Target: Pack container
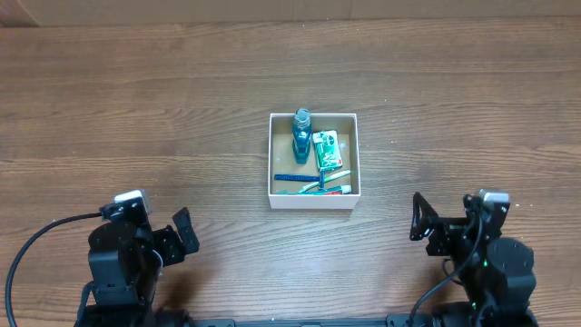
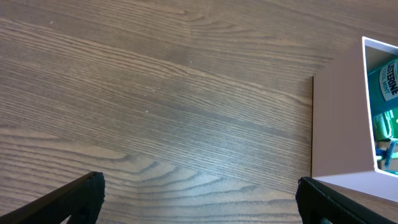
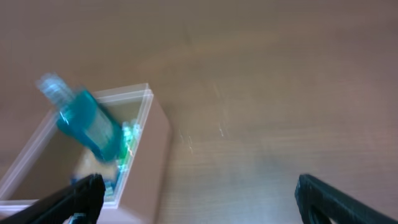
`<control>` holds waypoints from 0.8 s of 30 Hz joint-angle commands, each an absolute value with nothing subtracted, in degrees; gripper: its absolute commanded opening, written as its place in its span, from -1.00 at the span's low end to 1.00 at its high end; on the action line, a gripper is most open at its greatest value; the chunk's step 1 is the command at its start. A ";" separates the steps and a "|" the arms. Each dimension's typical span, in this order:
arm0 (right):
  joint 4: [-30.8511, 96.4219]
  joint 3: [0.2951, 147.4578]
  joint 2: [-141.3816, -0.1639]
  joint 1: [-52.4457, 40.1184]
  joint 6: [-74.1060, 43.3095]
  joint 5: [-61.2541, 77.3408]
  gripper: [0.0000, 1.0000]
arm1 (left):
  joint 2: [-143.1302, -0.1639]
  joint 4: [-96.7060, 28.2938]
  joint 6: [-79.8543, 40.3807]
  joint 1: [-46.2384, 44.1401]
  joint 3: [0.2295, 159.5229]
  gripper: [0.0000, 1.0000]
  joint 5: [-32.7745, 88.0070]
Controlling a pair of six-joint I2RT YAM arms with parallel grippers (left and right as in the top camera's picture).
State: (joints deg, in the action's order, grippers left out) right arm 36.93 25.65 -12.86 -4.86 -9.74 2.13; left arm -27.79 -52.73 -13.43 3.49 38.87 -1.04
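Two claws hang released overhead, left claw (image 1: 186,232) at eight o'clock and right claw (image 1: 420,218) at four o'clock of the container (image 1: 313,202) on the tabletop (image 1: 136,109). Left wrist: its white wall stands near. Right wrist, blurred: the blue bottle (image 3: 87,127) rises past the rim, so a passing finger might snag it.

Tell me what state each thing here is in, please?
container: open-topped, partly filled.
mouthwash bottle: inside container, rising above its rim.
green packet: lying inside container.
toothbrush: lying inside container.
left gripper: open, empty.
right gripper: open, empty.
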 commanded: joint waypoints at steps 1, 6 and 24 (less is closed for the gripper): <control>29.21 17.41 -4.36 -4.93 -8.29 6.17 1.00 | -27.73 -52.51 -14.37 3.79 38.61 0.99 -0.40; 13.04 8.75 -0.16 -4.93 -8.27 7.11 1.00 | -27.73 -52.51 -14.37 3.79 38.61 1.00 -0.40; 4.78 0.47 -0.16 -5.19 -0.40 1.76 1.00 | -27.73 -52.51 -14.37 3.79 38.61 1.00 -0.43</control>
